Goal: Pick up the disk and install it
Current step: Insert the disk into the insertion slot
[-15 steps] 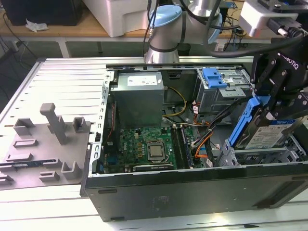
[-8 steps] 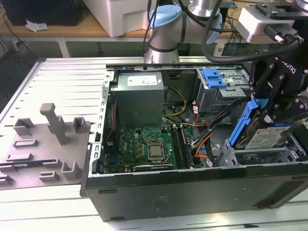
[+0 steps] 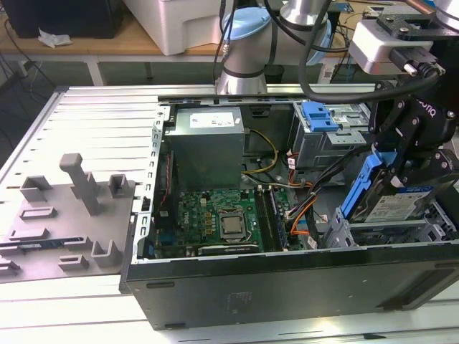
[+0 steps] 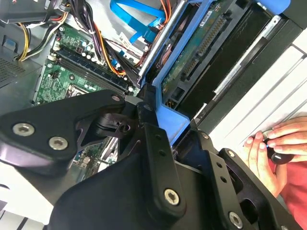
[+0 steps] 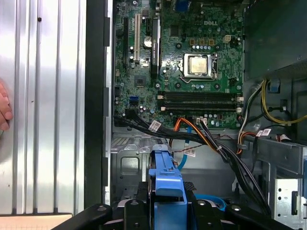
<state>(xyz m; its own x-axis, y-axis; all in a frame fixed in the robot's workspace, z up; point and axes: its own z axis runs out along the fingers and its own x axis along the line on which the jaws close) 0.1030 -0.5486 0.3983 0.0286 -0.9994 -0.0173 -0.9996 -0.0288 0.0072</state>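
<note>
The disk [image 3: 393, 204] is a silver drive with a white-and-blue label and blue side rails. It hangs tilted over the metal drive cage [image 3: 373, 233] at the exterior view's right end of the open computer case [image 3: 287, 283]. My black gripper [image 3: 405, 168] is opening at the disk from above. In the second wrist view the fingers [image 4: 153, 143] are at the blue rail, and the disk [image 4: 192, 52] shows its green circuit side. The first wrist view has the blue rail [image 5: 166, 184] standing between the gripper's [image 5: 166, 211] black links, above the case floor.
Inside the case lie the motherboard [image 3: 215, 222], a grey power-supply box [image 3: 208, 136], cable bundles [image 3: 301, 204] and a bare blue bracket [image 3: 319, 115]. A grey fixture plate [image 3: 72, 208] sits at the exterior view's left. A person's hand [image 4: 273, 143] rests on the table beside the case.
</note>
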